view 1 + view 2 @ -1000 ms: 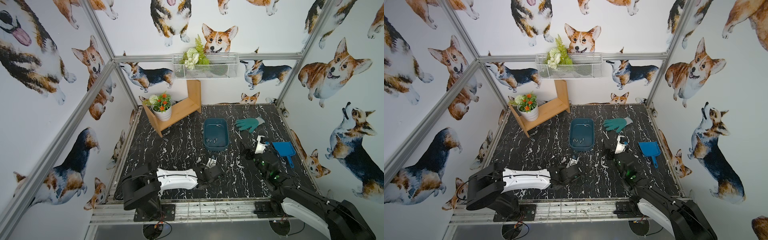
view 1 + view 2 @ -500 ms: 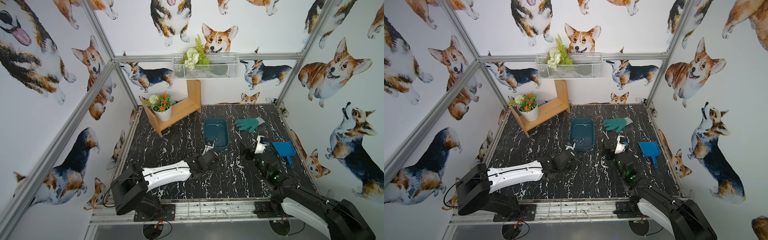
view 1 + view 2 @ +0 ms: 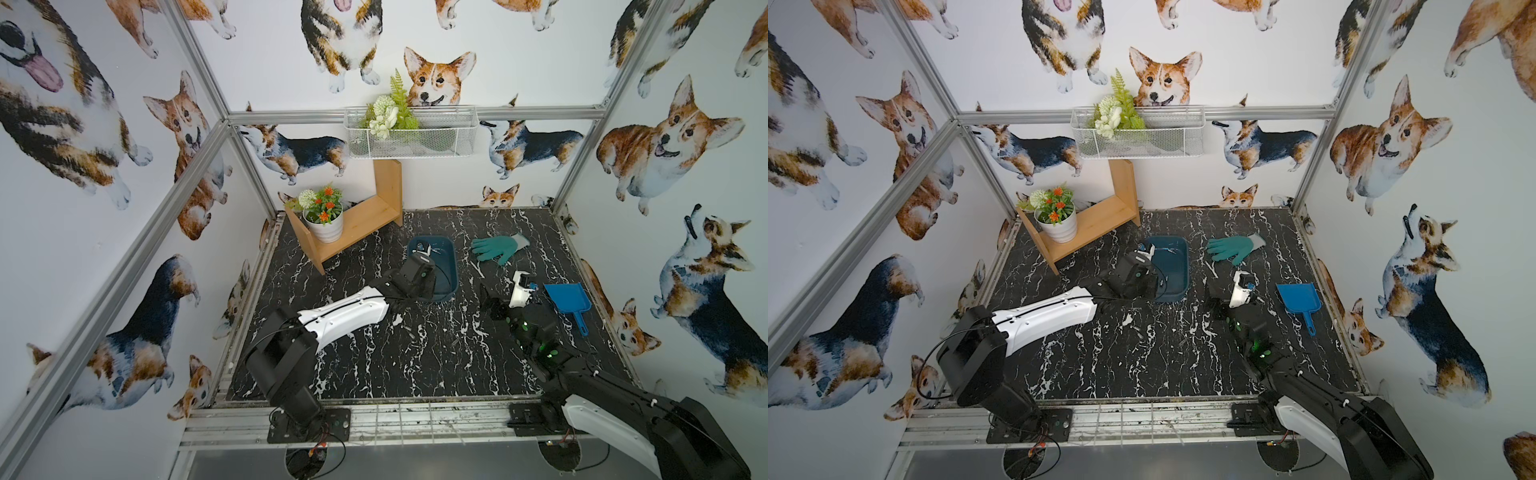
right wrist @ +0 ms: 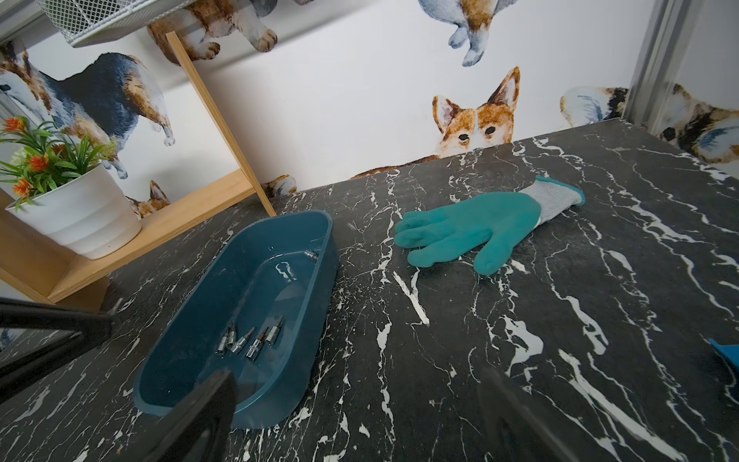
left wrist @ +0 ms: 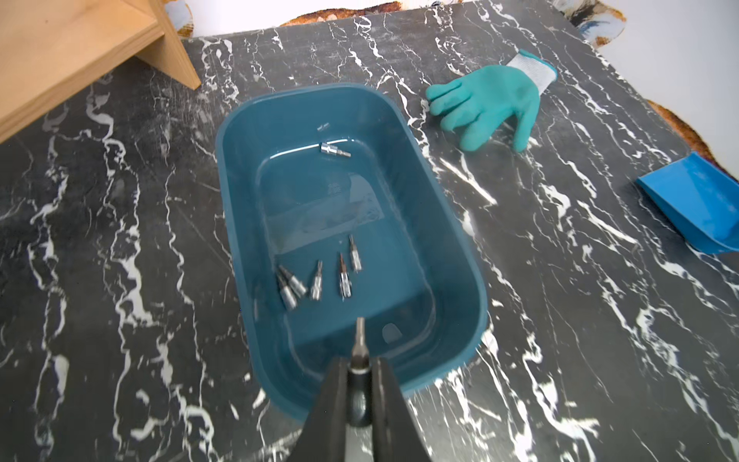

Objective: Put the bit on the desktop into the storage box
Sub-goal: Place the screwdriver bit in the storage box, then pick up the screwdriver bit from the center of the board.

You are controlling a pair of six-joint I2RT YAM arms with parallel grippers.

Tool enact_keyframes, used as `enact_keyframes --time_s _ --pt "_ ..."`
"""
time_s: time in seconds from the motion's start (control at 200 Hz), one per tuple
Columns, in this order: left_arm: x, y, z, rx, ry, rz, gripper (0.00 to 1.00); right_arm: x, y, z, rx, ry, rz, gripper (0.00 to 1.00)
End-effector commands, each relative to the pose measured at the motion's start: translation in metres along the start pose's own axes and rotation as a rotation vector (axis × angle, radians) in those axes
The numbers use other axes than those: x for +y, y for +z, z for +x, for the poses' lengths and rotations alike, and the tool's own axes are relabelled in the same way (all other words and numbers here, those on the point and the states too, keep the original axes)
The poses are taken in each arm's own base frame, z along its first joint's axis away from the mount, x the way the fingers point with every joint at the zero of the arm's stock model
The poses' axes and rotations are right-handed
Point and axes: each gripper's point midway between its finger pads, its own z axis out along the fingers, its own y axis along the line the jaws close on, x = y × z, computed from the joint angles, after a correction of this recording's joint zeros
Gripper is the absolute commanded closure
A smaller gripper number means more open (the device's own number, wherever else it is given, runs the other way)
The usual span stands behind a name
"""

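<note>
in both top views the storage box sits near the middle of the frame on the black veined surface. the left tool overlaps the box's upper-left corner. the left wrist view shows that tool clamped on a bit, held over the box's interior. loose bits lie on the box floor. the right tool hovers right of centre with its jaws spread wide, below the green glove.
</note>
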Motion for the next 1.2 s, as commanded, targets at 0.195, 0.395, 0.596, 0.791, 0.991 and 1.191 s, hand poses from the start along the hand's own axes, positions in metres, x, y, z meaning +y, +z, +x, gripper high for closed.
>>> enact_keyframes --time_s 0.195,0.395,0.596,0.791,0.991,1.191 --pt "0.004 0.05 -0.015 0.002 0.019 0.034 0.84 0.006 0.001 -0.008 -0.028 0.015 -0.025 0.0" --pt "0.008 0.055 -0.021 -0.014 0.002 0.037 0.57 0.008 0.003 -0.006 -0.015 0.011 -0.031 0.0" --pt "0.019 0.026 -0.038 -0.068 -0.03 0.035 0.4 0.021 0.008 0.001 0.074 0.022 -0.076 0.01" --pt "0.042 -0.031 -0.044 -0.17 -0.098 0.033 0.17 0.03 0.006 0.022 0.243 0.078 -0.096 0.05" --pt "0.078 -0.085 -0.019 -0.258 -0.157 -0.019 0.02 0.044 -0.005 0.04 0.388 0.084 -0.098 0.09" --pt "0.114 -0.118 0.032 -0.318 -0.157 -0.1 0.0 0.066 -0.02 0.068 0.522 0.042 -0.087 0.11"
